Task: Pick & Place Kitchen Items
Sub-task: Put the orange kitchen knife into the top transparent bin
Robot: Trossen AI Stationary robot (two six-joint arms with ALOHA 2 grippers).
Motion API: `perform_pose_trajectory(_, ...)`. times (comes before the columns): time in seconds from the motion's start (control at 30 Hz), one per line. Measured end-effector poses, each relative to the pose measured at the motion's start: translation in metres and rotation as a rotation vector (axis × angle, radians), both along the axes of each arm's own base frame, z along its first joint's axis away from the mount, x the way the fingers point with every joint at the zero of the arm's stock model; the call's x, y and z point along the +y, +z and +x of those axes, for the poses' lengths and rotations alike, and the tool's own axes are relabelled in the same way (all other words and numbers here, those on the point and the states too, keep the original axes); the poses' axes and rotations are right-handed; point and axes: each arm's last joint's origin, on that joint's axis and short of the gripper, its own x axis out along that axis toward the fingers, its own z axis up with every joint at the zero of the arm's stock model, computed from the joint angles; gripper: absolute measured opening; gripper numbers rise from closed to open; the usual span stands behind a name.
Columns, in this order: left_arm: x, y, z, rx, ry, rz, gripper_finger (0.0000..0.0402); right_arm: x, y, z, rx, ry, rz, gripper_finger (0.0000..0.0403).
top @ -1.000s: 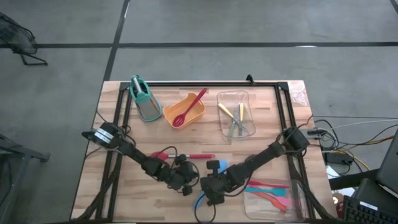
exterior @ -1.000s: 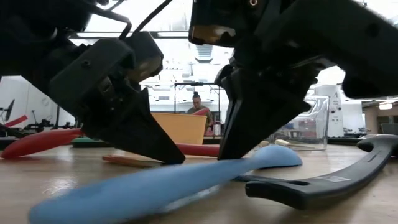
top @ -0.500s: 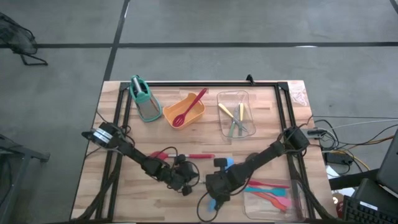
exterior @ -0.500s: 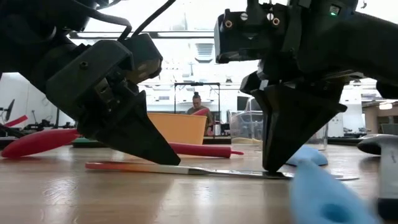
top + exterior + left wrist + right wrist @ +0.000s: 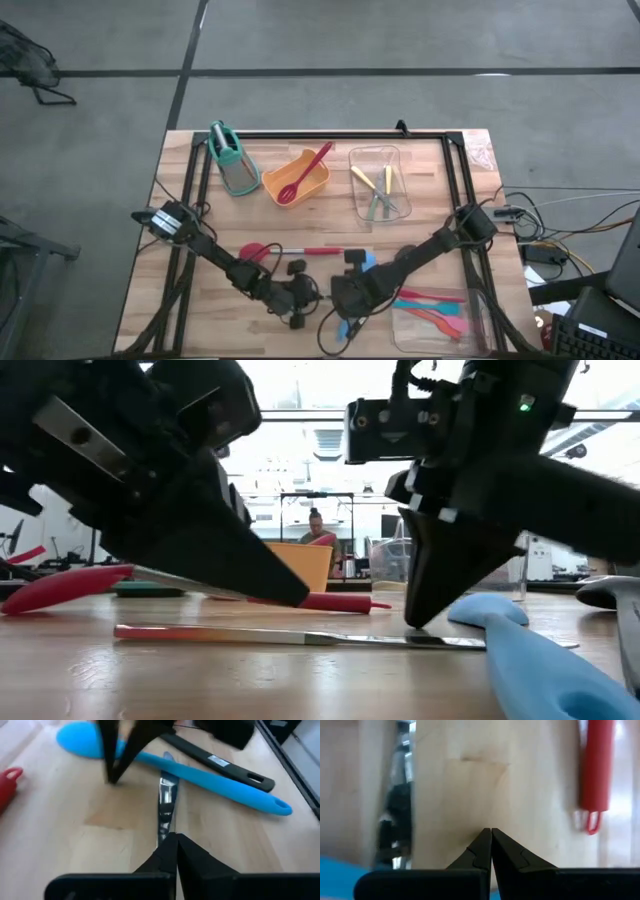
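The table (image 5: 330,215) looks partly sorted. At its far side stands the orange tub (image 5: 315,183) with one red spoon (image 5: 305,172) lying in it. Just beside the tub a clear tray (image 5: 378,152) holds the small yellow and green pieces (image 5: 380,190). Well away from the tub, at the near right corner, a second clear tray (image 5: 470,335) holds pink, teal and orange spatulas (image 5: 435,305).

By my reading several items are left to place, all loose on the wood on the near side of the tub:
- a red spatula (image 5: 295,251), the one nearest the tub
- a blue spoon (image 5: 200,770)
- a black ladle (image 5: 220,762), just beyond the blue spoon
- a slim metal-bladed utensil with an orange handle (image 5: 290,636), lying flat

Both arms reach low across the table and meet near its front edge, well apart from the tub.

The left gripper (image 5: 300,597) slants down toward the flat utensil, its tip just above it. It is clenched, with nothing visibly between the fingers.

The right gripper (image 5: 415,622) points steeply down near the utensil's metal end, its tip on the bare wood just beyond it. It is also clenched and grasps nothing.
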Motion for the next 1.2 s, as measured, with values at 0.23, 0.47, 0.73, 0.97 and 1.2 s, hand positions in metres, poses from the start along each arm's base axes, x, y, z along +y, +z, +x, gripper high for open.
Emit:
perform_pose_trajectory(0.23, 0.0, 0.001, 0.002, 0.004, 0.003, 0.02, 0.001, 0.008, 0.006, 0.003, -0.083, 0.018, 0.016, 0.0008)
perform_pose_trajectory(0.47, 0.006, -0.005, -0.001, 0.064, 0.052, 0.026, 0.0006, 0.019, 0.007, 0.003, -0.064, 0.069, 0.16, 0.0008)
perform_pose_trajectory(0.73, 0.007, -0.006, -0.002, 0.068, 0.082, 0.014, 0.0013, 0.025, 0.006, 0.003, -0.064, 0.09, 0.223, 0.0008)
perform_pose_trajectory(0.97, 0.007, -0.005, -0.002, 0.059, 0.092, 0.022, 0.0007, 0.027, -0.003, 0.012, -0.099, 0.094, 0.258, 0.0008)
perform_pose_trajectory(1.2, 0.006, 0.0, -0.002, 0.035, 0.087, 0.012, 0.0015, 0.018, -0.006, 0.028, -0.178, 0.12, 0.279, 0.0008)
